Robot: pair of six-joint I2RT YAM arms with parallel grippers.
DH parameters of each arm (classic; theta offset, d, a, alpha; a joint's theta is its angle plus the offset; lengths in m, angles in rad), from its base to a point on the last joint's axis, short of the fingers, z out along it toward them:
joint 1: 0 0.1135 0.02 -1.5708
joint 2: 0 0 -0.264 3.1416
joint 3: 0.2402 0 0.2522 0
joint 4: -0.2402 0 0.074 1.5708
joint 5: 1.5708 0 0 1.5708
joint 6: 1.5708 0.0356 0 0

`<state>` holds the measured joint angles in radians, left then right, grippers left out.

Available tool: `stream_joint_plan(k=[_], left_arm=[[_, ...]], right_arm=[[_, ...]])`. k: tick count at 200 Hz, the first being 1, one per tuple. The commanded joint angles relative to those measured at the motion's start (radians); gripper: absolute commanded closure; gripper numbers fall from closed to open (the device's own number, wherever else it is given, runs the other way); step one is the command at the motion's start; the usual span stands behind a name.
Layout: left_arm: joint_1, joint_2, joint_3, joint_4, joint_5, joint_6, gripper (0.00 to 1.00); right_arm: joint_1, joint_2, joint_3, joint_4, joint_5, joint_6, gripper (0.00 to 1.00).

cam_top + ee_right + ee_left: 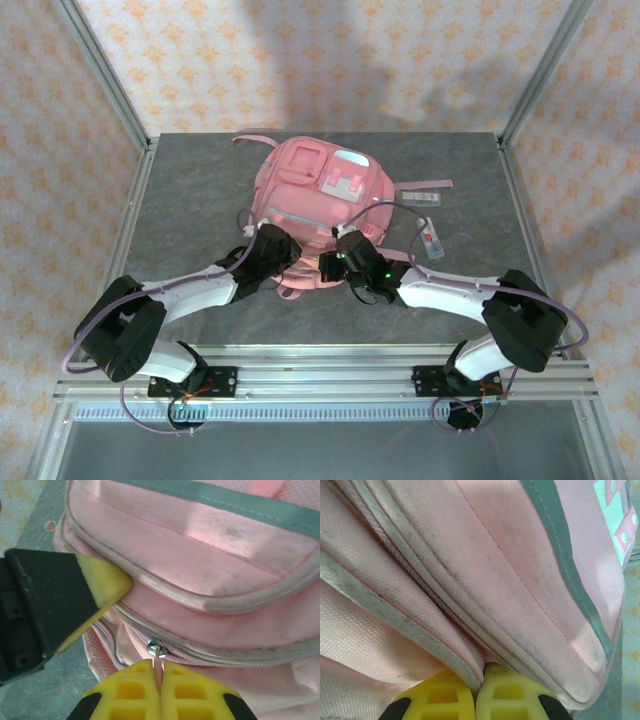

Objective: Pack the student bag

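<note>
The student bag (320, 190) lies mid-surface (190, 200), and its zip looks shut. The left fingers (445, 697) pinch a seam (470, 665). The right fingers (135, 692) pinch the zip pull (158, 661). Nothing looks packed yet.

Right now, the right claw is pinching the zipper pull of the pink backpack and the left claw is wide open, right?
Not quite. The left gripper isn't wide open. The left wrist view shows its yellow fingertips closed together on a seam of the pink backpack. The rest is right: the right gripper is pinching the zipper pull.
</note>
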<state>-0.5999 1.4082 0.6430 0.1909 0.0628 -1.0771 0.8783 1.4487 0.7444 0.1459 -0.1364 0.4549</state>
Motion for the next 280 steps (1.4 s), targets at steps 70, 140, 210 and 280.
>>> stream_joint_plan(k=[70,140,210,280], left_arm=[[0.117,-0.152,-0.053,-0.005,0.008,0.045,1.0],[0.119,-0.17,-0.055,-0.022,0.034,0.067,1.0],[0.15,-0.155,-0.058,-0.019,0.058,0.092,1.0],[0.225,-0.132,0.032,-0.093,0.106,0.182,1.0]], right_arm=[[-0.165,-0.151,-0.147,-0.052,0.188,-0.004,1.0],[-0.335,0.043,-0.02,0.047,0.247,-0.036,1.0],[-0.401,0.082,0.024,0.051,0.146,-0.021,1.0],[-0.401,0.091,0.031,0.057,0.195,-0.047,1.0]])
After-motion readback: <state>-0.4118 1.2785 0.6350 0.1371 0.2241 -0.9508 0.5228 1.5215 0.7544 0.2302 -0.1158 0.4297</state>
